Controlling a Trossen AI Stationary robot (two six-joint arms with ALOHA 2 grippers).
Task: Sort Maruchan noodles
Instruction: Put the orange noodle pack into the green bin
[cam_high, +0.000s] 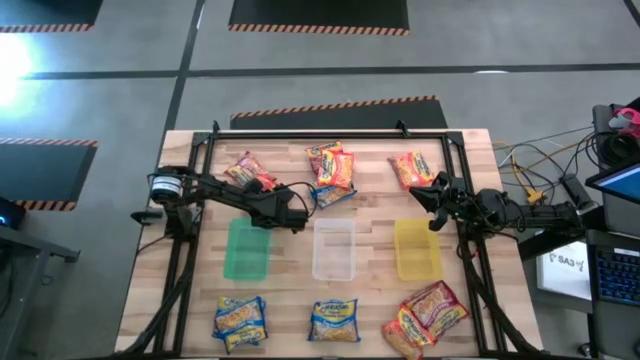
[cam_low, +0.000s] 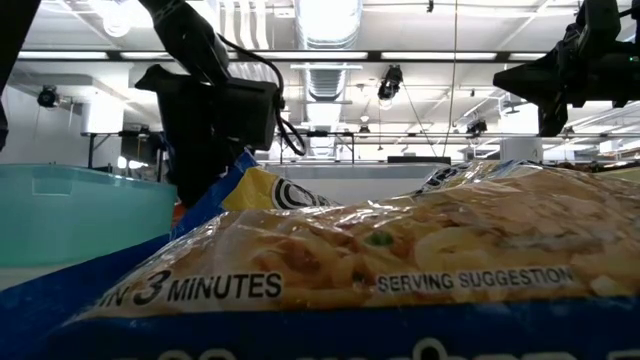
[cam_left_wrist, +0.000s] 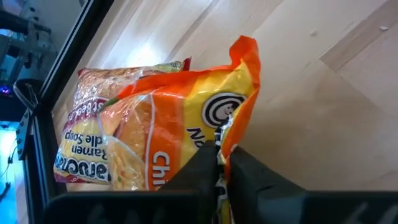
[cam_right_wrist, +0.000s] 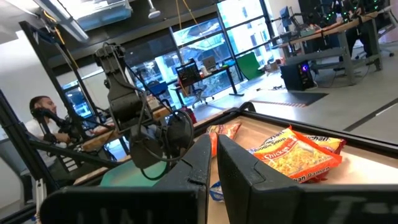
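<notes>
My left gripper (cam_left_wrist: 219, 163) (cam_high: 308, 205) is shut on an orange-yellow Maruchan packet (cam_left_wrist: 186, 118) (cam_high: 336, 195) over the table's far left. A red-pink packet (cam_left_wrist: 87, 130) lies behind it. Other packets lie at the far edge (cam_high: 250, 172) (cam_high: 330, 163) (cam_high: 412, 168) and the near edge (cam_high: 240, 320) (cam_high: 333, 320) (cam_high: 425, 315). My right gripper (cam_right_wrist: 214, 146) (cam_high: 432, 196) is shut on nothing. It hovers beside the far-right orange packet (cam_right_wrist: 298, 152), above the yellow bin's far end. My left gripper pinches the orange-yellow packet between its two fingers by the crinkled side seam (cam_left_wrist: 225, 138), next to the round logo. The fingers come at a slant, from the table's left. The packet stands on edge in front of the fingers (cam_left_wrist: 202, 168); whether it is clear of the table cannot be told.
A green bin (cam_high: 247, 250), a clear bin (cam_high: 333, 250) and a yellow bin (cam_high: 417, 250) stand in a row across the table's middle. A black frame (cam_high: 330, 135) borders the table. A blue-yellow packet (cam_low: 400, 270) fills the low view. A person (cam_right_wrist: 43, 115) sits beyond the table.
</notes>
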